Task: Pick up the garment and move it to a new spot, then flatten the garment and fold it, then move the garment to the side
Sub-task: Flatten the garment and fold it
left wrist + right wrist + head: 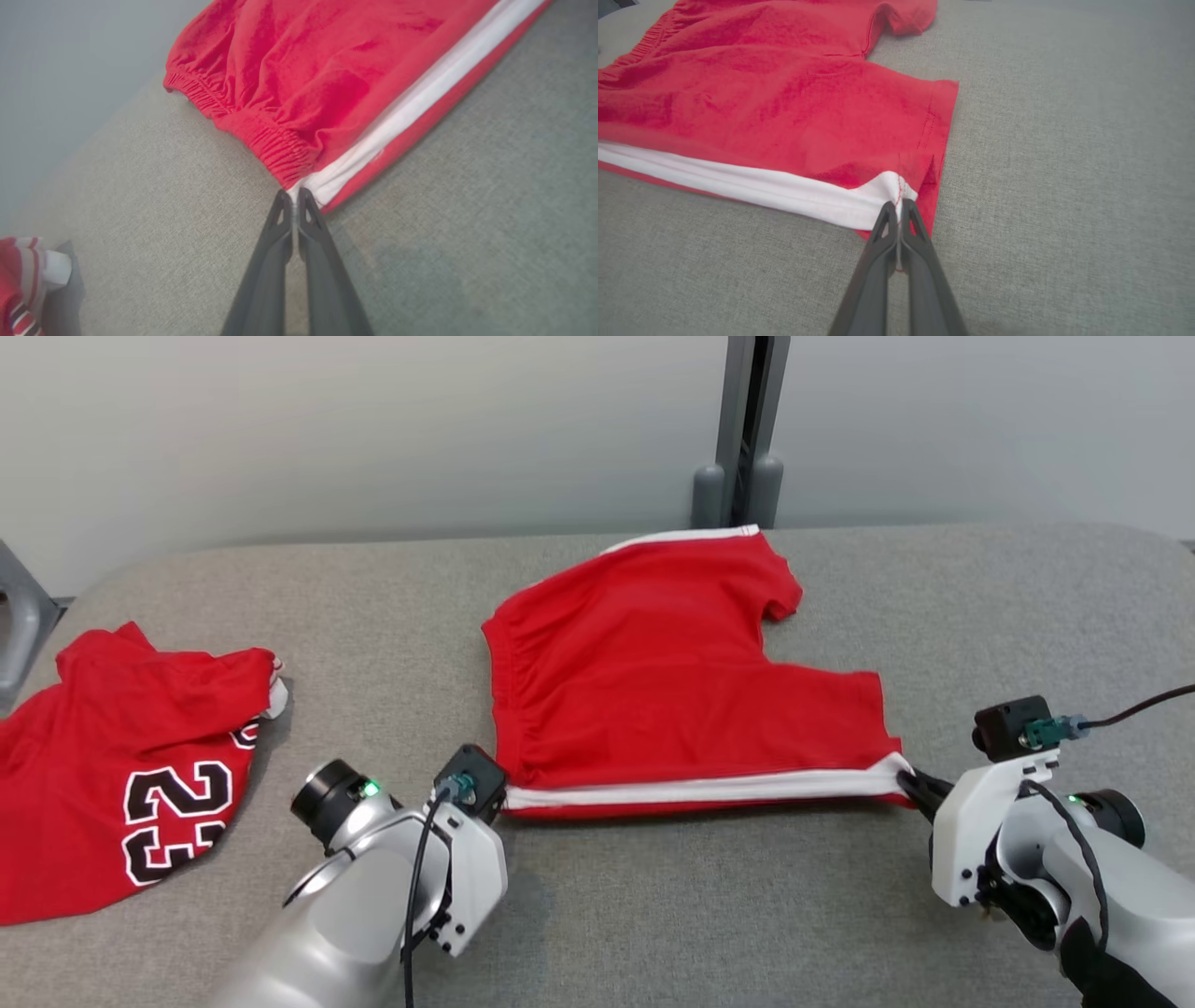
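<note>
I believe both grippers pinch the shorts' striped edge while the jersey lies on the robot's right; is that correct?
No: the head view shows the jersey on the robot's left. The left gripper and right gripper pinch the striped edge of the shorts.

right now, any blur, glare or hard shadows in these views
Head view: even soft light, no glare, shorts sharp. Left wrist view: a faint shadow on the table beside the left tool; the jersey in the corner is blurred. Right wrist view: crisp around the right tool, softer toward the edges.
</note>
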Robot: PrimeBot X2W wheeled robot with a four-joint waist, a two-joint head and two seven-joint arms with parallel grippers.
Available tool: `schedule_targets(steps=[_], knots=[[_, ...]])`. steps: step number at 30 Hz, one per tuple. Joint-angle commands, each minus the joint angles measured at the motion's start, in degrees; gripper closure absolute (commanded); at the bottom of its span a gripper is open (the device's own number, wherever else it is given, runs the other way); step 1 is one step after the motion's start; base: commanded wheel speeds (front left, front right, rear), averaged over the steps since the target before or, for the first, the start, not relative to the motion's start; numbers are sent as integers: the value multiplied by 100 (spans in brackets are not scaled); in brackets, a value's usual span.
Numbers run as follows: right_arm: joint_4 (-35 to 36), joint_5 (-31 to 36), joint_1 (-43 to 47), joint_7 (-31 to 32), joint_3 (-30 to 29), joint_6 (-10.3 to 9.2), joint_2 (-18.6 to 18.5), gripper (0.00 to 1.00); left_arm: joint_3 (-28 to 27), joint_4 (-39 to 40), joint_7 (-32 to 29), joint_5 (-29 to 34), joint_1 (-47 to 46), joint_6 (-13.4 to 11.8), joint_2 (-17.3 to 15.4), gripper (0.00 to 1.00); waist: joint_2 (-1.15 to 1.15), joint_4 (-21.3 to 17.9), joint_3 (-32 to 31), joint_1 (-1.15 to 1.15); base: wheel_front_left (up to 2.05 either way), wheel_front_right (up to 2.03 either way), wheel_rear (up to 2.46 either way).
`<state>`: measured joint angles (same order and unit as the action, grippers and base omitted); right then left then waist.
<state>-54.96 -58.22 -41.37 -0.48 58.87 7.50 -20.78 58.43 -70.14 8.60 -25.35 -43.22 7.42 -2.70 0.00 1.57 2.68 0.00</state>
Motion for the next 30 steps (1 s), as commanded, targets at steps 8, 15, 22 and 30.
schedule_targets(steps=[8, 15, 22, 30], knots=[[235, -402, 168, 310, 479, -1, -379, 100, 296, 139, -129, -176, 380, 1, -43, 100, 0, 166, -334, 0, 0, 0, 0], [511, -713, 250, 584, 845, -1, -695, 100, 471, 346, -206, -440, 620, 1, -41, 100, 0, 284, -519, 0, 0, 0, 0], [1137, -1159, 479, 864, 1102, -1, -1122, 100, 627, 799, -301, -975, 980, 1, -105, 100, 0, 358, -722, 0, 0, 0, 0], [1969, -1586, 853, 1190, 1260, -1, -1733, 100, 785, 1574, -460, -1636, 1399, 1, -495, 100, 0, 386, -933, 0, 0, 0, 0]])
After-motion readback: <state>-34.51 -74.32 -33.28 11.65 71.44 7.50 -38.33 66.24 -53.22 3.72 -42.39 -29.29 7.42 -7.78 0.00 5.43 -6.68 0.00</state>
